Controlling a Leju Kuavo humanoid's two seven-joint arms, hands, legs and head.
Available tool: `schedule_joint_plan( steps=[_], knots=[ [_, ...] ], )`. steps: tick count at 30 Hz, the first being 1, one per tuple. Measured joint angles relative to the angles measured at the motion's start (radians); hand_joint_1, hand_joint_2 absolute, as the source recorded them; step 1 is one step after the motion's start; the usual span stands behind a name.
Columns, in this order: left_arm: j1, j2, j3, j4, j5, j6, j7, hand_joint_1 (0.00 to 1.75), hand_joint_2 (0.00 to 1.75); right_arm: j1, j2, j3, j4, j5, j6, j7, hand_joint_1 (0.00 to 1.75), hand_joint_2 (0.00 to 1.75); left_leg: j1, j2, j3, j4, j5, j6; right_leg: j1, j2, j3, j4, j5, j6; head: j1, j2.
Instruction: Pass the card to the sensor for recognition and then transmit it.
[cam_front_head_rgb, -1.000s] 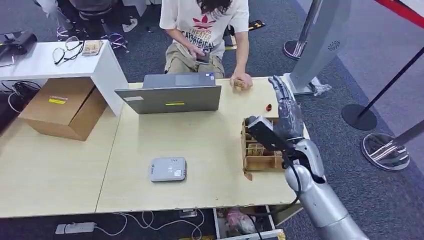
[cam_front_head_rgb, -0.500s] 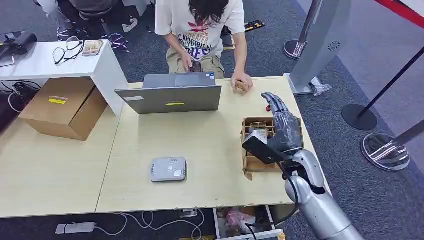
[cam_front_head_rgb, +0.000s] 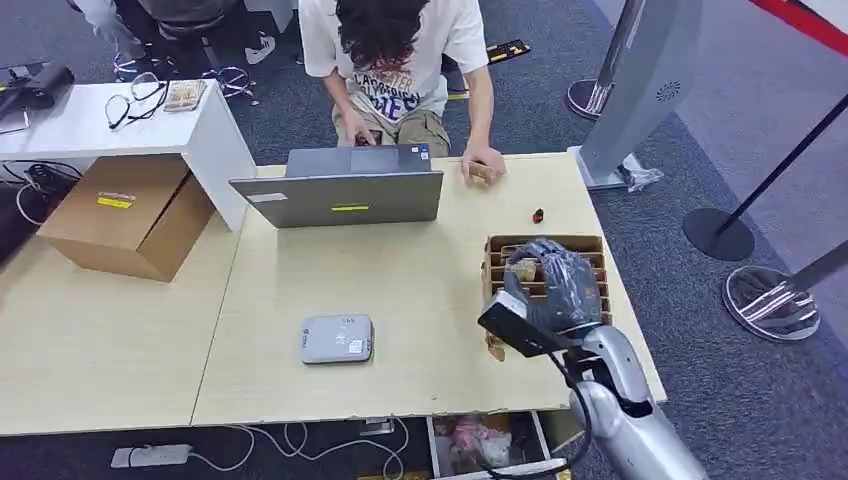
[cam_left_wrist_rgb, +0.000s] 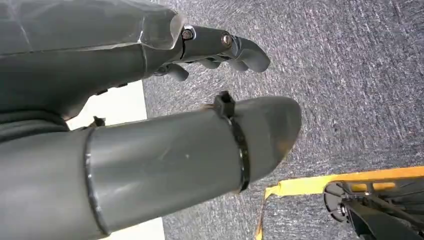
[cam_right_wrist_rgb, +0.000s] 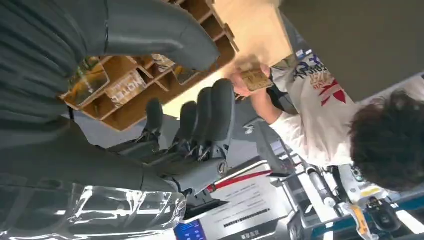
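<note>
While the right robot hand (cam_front_head_rgb: 556, 288) hangs over the wooden card rack (cam_front_head_rgb: 590, 244) at the worktop's (cam_front_head_rgb: 400, 280) near right part, its fingers (cam_right_wrist_rgb: 210, 112) are apart and slightly curled above the compartments, with nothing between them. Cards (cam_right_wrist_rgb: 125, 86) stand in the rack's slots beneath that robot hand; whether the fingers touch any card cannot be told. The left robot hand (cam_left_wrist_rgb: 210, 45) hangs over grey carpet (cam_left_wrist_rgb: 350, 75), fingers loosely bent, holding nothing. Left of the rack, towards the worktop's middle, lies the grey sensor (cam_front_head_rgb: 336, 338), well apart from the rack. Beyond it stands an open laptop (cam_front_head_rgb: 340, 192). At the far edge a person (cam_front_head_rgb: 400, 60) rests a hand (cam_front_head_rgb: 482, 165) on a card-like item on the worktop.
</note>
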Motion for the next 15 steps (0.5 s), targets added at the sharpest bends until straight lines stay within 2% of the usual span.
schedule_joint_plan(
  steps=[6,12,15],
  knots=[
    [0.0,0.0,0.001,0.0,-0.001,0.002,0.0,0.0,0.0,0.03,-0.009,0.0,-0.013,0.013,0.0,0.006,0.87,1.75,0.0,0.0,0.0,0.0,0.0,0.0,0.0,0.0,0.0,0.0,0.0,0.0,0.0,0.0],
    [0.0,-0.001,0.008,0.0,0.002,0.006,0.003,0.0,0.0,0.035,-0.011,0.004,-0.014,0.023,0.013,0.014,0.86,1.75,0.0,0.0,0.0,0.0,0.0,0.0,0.0,0.0,0.0,0.0,0.0,0.0,0.0,0.0],
    [0.0,-0.001,0.01,0.0,0.004,0.006,0.003,0.0,0.0,0.033,-0.011,0.007,-0.012,0.024,0.024,0.014,0.91,1.75,0.0,0.0,0.0,0.0,0.0,0.0,0.0,0.0,0.0,0.0,0.0,0.0,0.0,0.0]
  ],
)
